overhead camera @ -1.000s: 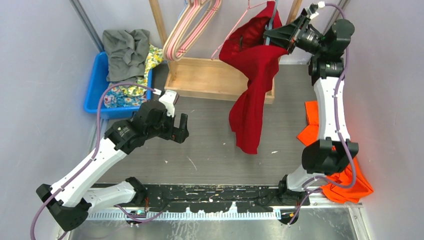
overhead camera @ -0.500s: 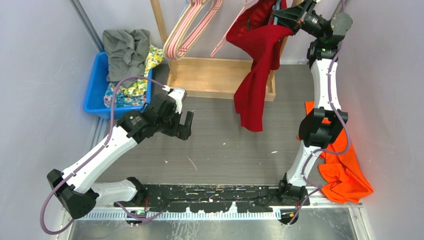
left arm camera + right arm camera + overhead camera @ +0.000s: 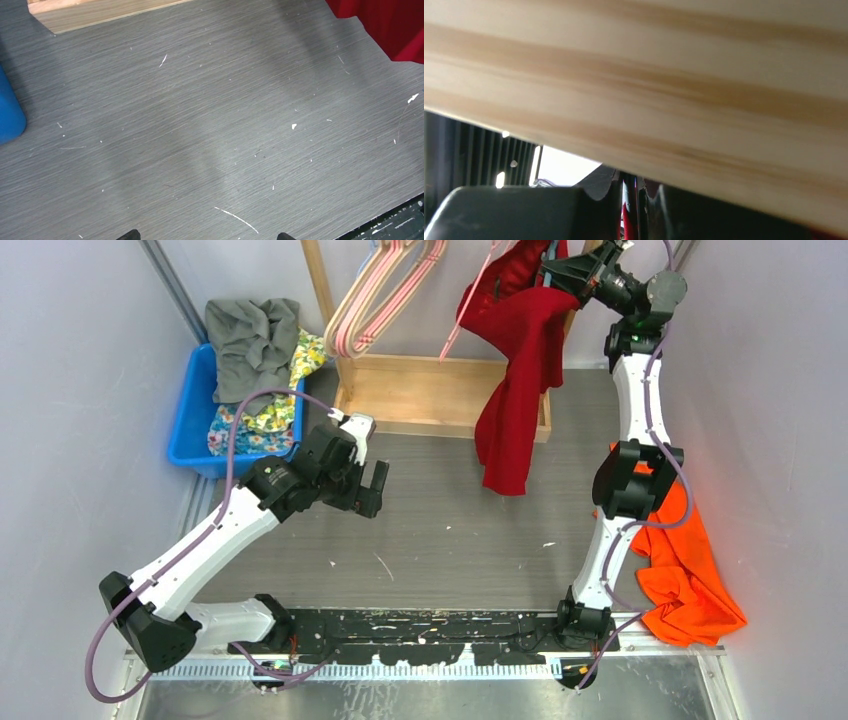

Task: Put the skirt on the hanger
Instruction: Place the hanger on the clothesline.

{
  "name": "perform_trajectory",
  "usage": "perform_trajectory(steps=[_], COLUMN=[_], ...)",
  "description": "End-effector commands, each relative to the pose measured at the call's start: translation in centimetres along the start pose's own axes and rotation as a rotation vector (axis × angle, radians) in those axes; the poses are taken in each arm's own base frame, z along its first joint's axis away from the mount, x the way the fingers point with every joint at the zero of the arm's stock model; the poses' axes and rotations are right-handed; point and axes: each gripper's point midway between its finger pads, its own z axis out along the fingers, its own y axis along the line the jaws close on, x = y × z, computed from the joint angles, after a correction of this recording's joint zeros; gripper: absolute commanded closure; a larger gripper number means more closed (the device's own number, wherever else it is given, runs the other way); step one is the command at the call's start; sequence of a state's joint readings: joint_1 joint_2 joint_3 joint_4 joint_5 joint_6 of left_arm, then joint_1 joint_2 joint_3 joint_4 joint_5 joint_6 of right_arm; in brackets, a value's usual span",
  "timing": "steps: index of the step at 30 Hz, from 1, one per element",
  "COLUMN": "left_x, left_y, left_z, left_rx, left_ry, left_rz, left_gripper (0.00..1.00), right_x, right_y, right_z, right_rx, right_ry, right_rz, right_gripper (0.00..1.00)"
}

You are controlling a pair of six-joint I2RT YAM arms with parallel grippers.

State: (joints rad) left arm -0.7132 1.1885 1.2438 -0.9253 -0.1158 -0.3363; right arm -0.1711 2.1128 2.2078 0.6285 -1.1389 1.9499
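- Left arm (image 3: 215,540), at 8 o'clock in the top view: white shells, black joint housings.
- Right arm (image 3: 632,390), at 3 o'clock: same white and black.
- Mauve cable (image 3: 228,455) loops along each arm.
- Left gripper (image 3: 377,488): black, with a white wrist block (image 3: 355,430) at its 11 o'clock.

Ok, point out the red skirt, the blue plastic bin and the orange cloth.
red skirt (image 3: 520,390): top view, mid hanging fabric.
blue plastic bin (image 3: 192,420): top view, left wall.
orange cloth (image 3: 690,585): top view, heap centre.

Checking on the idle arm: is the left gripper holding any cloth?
No, the left gripper hangs open over the bare table, apart from the red skirt.
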Motion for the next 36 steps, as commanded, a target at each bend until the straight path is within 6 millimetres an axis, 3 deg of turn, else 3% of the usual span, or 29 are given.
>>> perform_trajectory(steps=[1,7,13,26,36], left_x=[-1.9,-2.2,-2.5,-2.2,-2.0], left_y=[-0.1,0.1,0.0,-0.4,-1.0], left_z=[-1.5,-2.8,-3.5,-4.5,-4.2], left_rx=[0.005,0.0,0.006,0.035,0.065], left_ry=[-0.06,-0.077,-0.085,-0.078,-0.076], left_rz=[-0.008,-0.01,-0.021,-0.049,-0.066], left_gripper=[0.0,0.0,0.0,0.0,0.0], right_x=[-0.1,-0.6,0.0,-4.8,-6.6], right_y=[4.4,5.5,7.7,3.8,1.1], right_z=[0.3,0.6,0.8,1.0,1.1], right_rx=[-0.115,-0.135,-0.153,-0.135,-0.098], right_ry=[-0.052,-0.049,-0.044,-0.19,-0.238], right_rz=[-0.13,-0.147,-0.188,-0.005,0.094], right_gripper=[0.99,0.99,0.99,0.99,0.99])
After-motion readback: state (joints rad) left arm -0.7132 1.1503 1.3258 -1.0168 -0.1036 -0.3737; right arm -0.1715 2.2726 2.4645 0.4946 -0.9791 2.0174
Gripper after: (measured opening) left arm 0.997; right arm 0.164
